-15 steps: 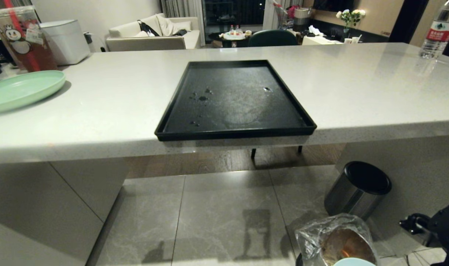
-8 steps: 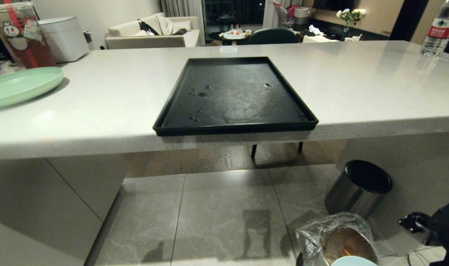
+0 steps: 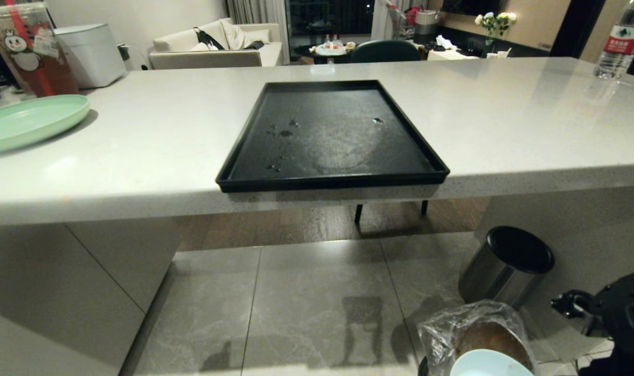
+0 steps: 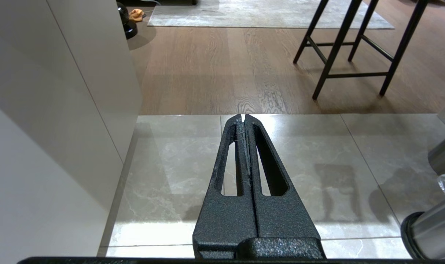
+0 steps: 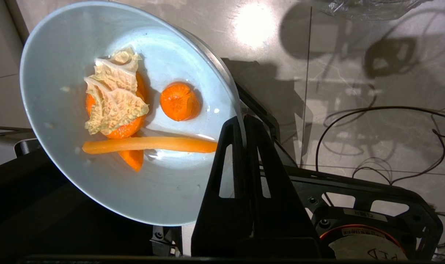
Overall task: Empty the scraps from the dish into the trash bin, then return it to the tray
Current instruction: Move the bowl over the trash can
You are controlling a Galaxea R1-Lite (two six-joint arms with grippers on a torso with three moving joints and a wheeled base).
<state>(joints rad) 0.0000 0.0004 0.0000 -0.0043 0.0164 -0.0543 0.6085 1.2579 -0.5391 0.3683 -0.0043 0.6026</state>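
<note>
Right tool (image 5: 242, 123) is clamped tight on the dish (image 5: 109, 110) rim, scraps (image 5: 134, 110) still inside, trash bin (image 3: 479, 329) just ahead; left tool (image 4: 243, 119) sits closed, empty.

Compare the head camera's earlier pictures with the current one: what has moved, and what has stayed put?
The dish, pinched at its rim by the right gripper, has come further into view in front of the trash bin; the scraps are still in it. The whole view shifted slightly early on. The tray and the shut left gripper look unmoved.
</note>
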